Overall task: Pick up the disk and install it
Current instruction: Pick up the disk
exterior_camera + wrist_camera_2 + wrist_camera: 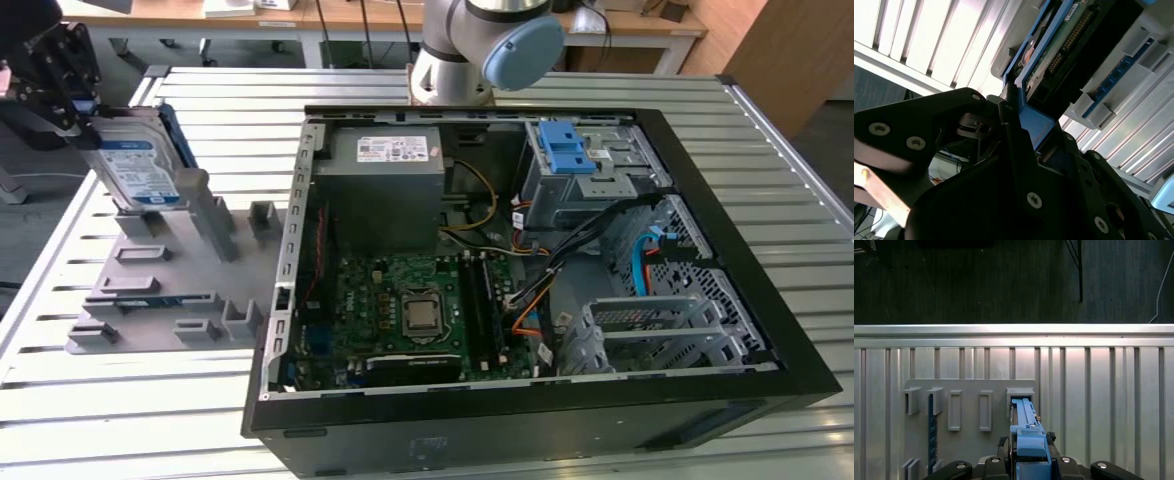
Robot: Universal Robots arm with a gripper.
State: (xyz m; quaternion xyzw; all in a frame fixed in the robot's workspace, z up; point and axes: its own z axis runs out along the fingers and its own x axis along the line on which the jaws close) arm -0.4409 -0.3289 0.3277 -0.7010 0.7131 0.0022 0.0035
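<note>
disk [134, 165] stands upright at the exterior view's left, its top edge clamped by the gripper [83, 118], pincer closed on the blue carrier bracket. lower end sits at a slot of the grey rack [160, 300] on the slatted table [134, 400]. open computer case [534, 250] beside the rack.

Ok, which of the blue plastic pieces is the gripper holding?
The bracket framing the disk, upright in the grey fixture at the exterior view's left, clamped by the gripper; the blue latch sits atop the drive cage.
</note>
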